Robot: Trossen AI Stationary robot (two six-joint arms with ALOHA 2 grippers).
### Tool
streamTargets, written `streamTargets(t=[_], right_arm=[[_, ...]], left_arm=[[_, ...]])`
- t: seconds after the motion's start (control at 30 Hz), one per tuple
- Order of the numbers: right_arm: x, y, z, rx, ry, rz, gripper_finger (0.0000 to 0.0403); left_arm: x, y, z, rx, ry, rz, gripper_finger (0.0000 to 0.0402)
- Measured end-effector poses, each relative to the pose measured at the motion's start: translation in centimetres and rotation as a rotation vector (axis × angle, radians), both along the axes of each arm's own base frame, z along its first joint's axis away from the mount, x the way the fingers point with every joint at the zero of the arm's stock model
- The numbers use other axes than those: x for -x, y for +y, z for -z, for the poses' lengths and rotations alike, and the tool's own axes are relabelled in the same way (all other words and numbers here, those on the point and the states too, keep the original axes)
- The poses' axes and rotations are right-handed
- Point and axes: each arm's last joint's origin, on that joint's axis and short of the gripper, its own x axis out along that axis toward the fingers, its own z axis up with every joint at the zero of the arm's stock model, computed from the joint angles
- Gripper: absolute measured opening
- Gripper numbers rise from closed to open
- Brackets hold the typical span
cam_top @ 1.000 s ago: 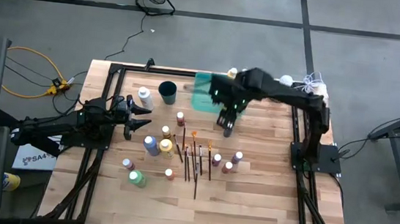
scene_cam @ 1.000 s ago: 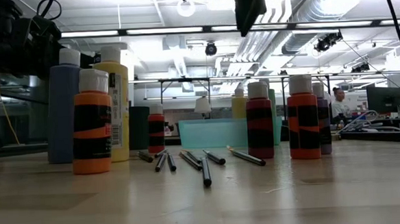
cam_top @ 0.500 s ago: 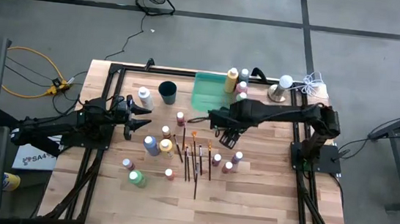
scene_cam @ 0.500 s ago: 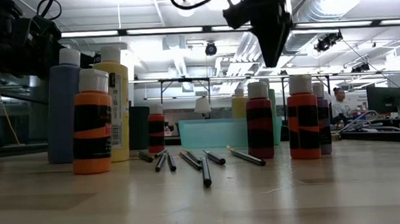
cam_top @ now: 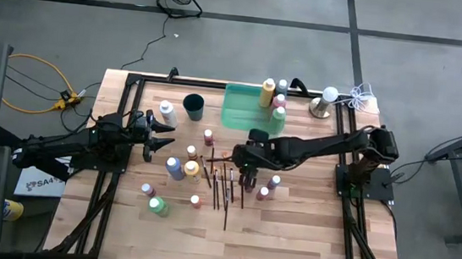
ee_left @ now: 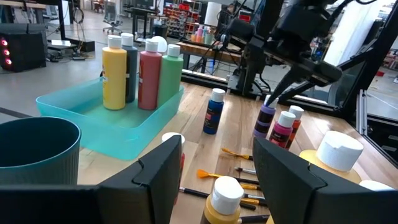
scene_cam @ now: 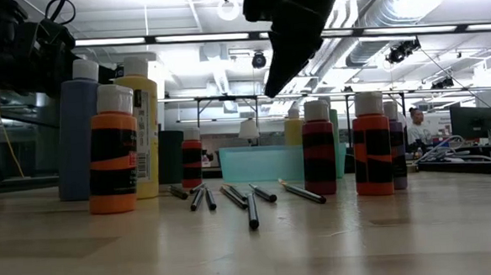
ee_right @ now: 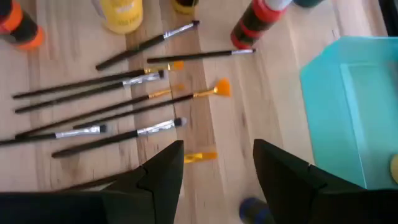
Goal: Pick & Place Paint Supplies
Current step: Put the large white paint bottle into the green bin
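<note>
— Right gripper (cam_top: 247, 180), fingers spread and holding nothing: where does it hang?

— Over the scattered paintbrushes (ee_right: 118, 93), just on the near side of the green tray (cam_top: 242, 114), arm stretched low across the wooden table (cam_top: 289, 229).

— And the paint supplies?

— Four bottles stand inside the tray (ee_left: 99, 115): yellow (ee_left: 114, 73), dark grey (ee_left: 129, 67), red (ee_left: 150, 74), green (ee_left: 171, 76). The rest sit loose on the table beyond the tray's near edge, among them an orange bottle (scene_cam: 112, 149) and a tall yellow bottle (scene_cam: 142, 134) beside the brushes.

— The left gripper (cam_top: 161, 133)?

— Parked well to the tray's left, fingers parted, empty, close to a white bottle (cam_top: 166, 110) and the dark cup (cam_top: 193, 105).
</note>
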Motion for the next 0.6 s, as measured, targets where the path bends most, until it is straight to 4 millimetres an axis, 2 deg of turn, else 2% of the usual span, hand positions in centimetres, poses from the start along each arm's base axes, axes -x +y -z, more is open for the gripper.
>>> streamTargets(t=[0.23,0.4,0.6], right_arm=[[2.4,-0.4,0.6,0.059,0.133,0.045,0.0188],[5.9,-0.7,-0.6,0.052,-0.016,0.074,0.0188],[11.0,-1.0,-0.8,0.064,-0.233,0.121,0.0188]], left_arm=[[0.0,0.0,0.0,0.000,0.000,0.000,0.0194],[0.0,0.0,0.0,0.000,0.000,0.001,0.0194],[0.0,0.0,0.0,0.000,0.000,0.001,0.0194]])
